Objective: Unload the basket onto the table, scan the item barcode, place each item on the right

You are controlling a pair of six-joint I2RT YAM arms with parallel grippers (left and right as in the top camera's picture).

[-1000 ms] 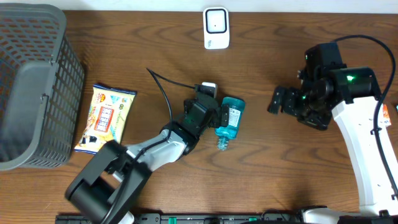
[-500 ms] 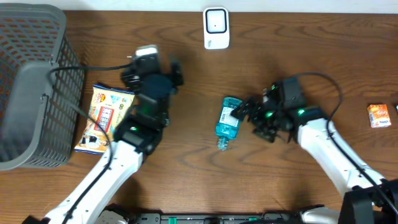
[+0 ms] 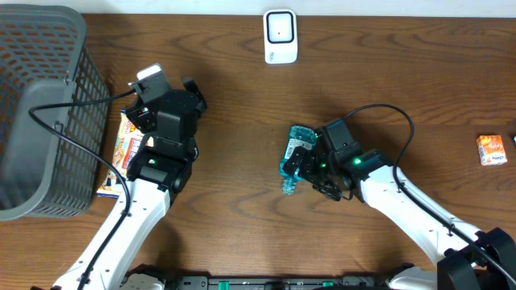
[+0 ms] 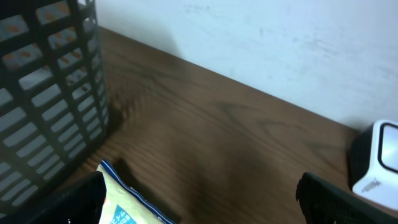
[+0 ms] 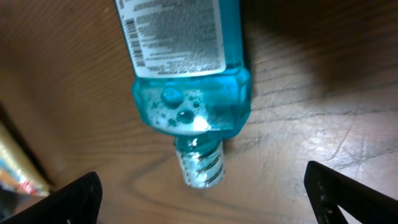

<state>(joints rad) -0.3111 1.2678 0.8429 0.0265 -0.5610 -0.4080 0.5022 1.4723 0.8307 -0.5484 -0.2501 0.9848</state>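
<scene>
Bottle lies on its side mid-table, barcode label up. Right gripper hovers over it, jaws apart, holding nothing. Recommend gripping the body clear of the label, then presenting the barcode to the far-edge scanner.

Blue bottle: right side covered by right gripper in overhead view; base end cut off at upper edge of right wrist view; label print blurred, unreadable.
Snack packet: right part hidden under left arm; one corner only in left wrist view.
Basket: cut by left edge.
Scanner: cut by right edge of left wrist view.
Orange box, far right: print too small to read.
</scene>
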